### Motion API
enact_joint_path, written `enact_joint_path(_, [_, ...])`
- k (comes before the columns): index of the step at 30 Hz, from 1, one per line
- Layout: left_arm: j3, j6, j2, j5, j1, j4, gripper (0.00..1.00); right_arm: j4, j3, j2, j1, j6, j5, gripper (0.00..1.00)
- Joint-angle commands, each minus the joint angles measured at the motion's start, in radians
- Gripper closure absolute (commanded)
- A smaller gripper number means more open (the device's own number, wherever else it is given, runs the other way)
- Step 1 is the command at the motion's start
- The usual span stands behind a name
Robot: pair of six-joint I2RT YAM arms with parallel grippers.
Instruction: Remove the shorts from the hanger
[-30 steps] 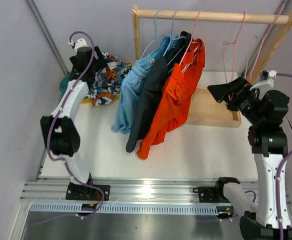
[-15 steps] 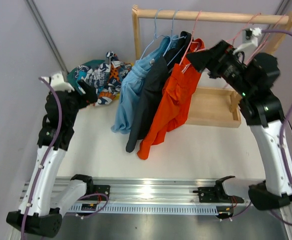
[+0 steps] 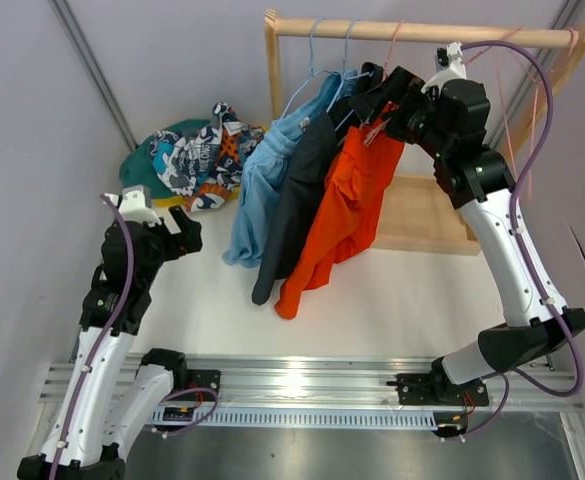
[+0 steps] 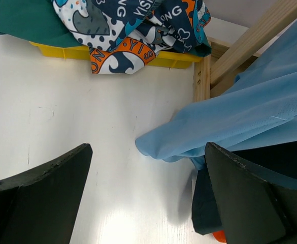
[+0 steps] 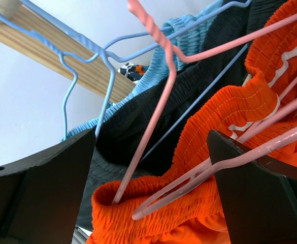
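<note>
Three shorts hang on hangers from the wooden rail [image 3: 422, 33]: light blue [image 3: 262, 185], black [image 3: 297, 200] and orange [image 3: 347, 215]. Patterned shorts [image 3: 197, 160] and dark green shorts [image 3: 137, 165] lie piled at the back left. My right gripper [image 3: 380, 95] is open at the top of the orange shorts. In the right wrist view the orange waistband [image 5: 189, 147] and its pink hanger [image 5: 158, 117] lie between the spread jaws of that gripper [image 5: 151, 168]. My left gripper [image 3: 187, 228] is open and empty above the table, left of the light blue hem [image 4: 189, 137].
A yellow tray [image 4: 67, 51] sits under the pile of patterned shorts [image 4: 138, 25]. The rack's wooden post [image 4: 204, 81] and base board [image 3: 422, 215] stand on the white table [image 3: 402, 300]. Empty pink hangers [image 3: 517, 110] hang at the rail's right end.
My right arm has risen and swung left, bringing its open jaws to the orange waistband. My left arm has pulled back from the pile toward the near side.
</note>
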Motion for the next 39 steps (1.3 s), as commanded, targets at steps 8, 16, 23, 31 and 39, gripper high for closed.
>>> enact_joint_path(8, [-0.008,0.034,0.025,0.051,-0.005,0.040,0.01,-0.127,-0.047,-0.229,0.008,-0.060,0.150,0.01])
enact_joint_path(16, [-0.008,0.032,0.027,0.066,-0.005,0.040,0.01,-0.354,-0.190,-0.492,0.006,-0.077,0.331,0.01])
enact_joint_path(23, [-0.009,0.031,0.021,0.065,-0.009,0.037,0.01,-0.601,-0.145,-0.582,0.006,-0.128,0.591,0.01])
enact_joint_path(31, [-0.011,0.034,0.013,0.053,-0.019,0.031,0.01,-0.586,0.094,-0.463,0.006,-0.172,0.523,0.01])
enact_joint_path(39, [-0.008,0.034,0.013,0.043,-0.023,0.030,0.01,-0.416,0.397,-0.212,0.008,-0.123,0.248,0.01])
